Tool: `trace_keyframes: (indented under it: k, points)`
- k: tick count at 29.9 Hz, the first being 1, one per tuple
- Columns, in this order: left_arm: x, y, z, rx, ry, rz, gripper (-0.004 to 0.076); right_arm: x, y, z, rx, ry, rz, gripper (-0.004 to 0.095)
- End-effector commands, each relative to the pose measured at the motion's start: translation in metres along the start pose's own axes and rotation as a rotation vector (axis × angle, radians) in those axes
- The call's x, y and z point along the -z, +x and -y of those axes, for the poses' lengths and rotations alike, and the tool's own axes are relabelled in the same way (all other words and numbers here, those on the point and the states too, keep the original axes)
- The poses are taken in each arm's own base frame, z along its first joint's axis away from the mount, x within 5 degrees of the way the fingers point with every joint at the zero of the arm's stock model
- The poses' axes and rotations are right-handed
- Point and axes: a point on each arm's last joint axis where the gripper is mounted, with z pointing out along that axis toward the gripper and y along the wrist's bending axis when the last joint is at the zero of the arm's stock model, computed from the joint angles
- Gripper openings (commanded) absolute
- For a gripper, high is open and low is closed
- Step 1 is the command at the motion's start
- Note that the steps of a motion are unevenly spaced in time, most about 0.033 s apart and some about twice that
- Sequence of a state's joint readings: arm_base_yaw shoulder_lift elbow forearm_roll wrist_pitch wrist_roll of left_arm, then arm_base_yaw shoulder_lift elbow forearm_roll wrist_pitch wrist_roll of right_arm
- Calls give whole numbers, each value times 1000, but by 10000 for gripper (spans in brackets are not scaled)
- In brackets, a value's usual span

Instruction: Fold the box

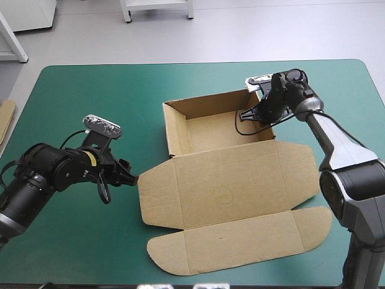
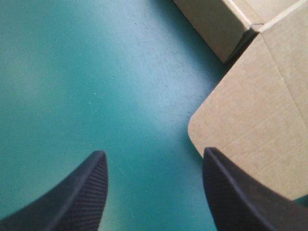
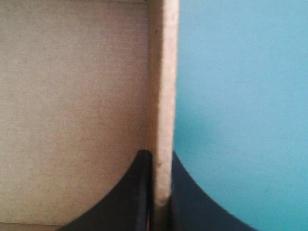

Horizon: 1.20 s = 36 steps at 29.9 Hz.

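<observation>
- The right gripper (image 3: 159,156) has its two broad black fingers (image 3: 137,197) pressed almost together on a thin upright wall (image 3: 162,72) of the brown cardboard box (image 1: 228,180). One finger is inside the tray and the other outside it, over the teal-green table cover (image 3: 240,96).
- Seen from above, that pinch sits on the tray's wall on the right arm's side, about midway along it.
- The left gripper (image 2: 154,151) hovers well above the table with its fingers partly open, and only bare cover lies between them.
- Just ahead of the finger on the box's side lies a rounded side flap (image 2: 250,139) of the flat lid (image 1: 234,174). I cannot tell whether the finger touches it.
- Farther ahead of that finger stands the tray's near corner (image 2: 240,33), its walls already raised.
- The box lies mid-table. The tray is at the right fingers, and the lid is spread flat from it toward the table's near edge, ending in a long front flap (image 1: 240,241).
- The lid's long axis runs straight away from the left fingers, across toward the right arm.
- The rounded flap is probably the next piece to fold. It lies ahead of the left fingers and slightly to one side, so the left arm is much the nearer.
- The right arm is occupied steadying the wall.
- Well behind the left gripper, a strip of more brown board (image 1: 6,120) shows at the table's left edge.
</observation>
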<state>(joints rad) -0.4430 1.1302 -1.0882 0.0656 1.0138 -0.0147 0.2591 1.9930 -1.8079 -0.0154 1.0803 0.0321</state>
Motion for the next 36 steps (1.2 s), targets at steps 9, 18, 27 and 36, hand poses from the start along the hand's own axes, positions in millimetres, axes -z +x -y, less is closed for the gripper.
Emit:
trace_keyframes:
  k: [9,18,27,36]
  points:
    - [30,-5,-1,9,-1,167,420,72,7,99,-52,246,108,-13]
    - [34,-4,-1,2,-1,183,420,101,48,208,-228,389,69,-13]
    - [34,-4,-1,-6,-2,183,420,111,82,276,-341,492,81,-13]
    - [34,-4,-2,-11,-10,180,420,83,86,295,-354,538,37,43]
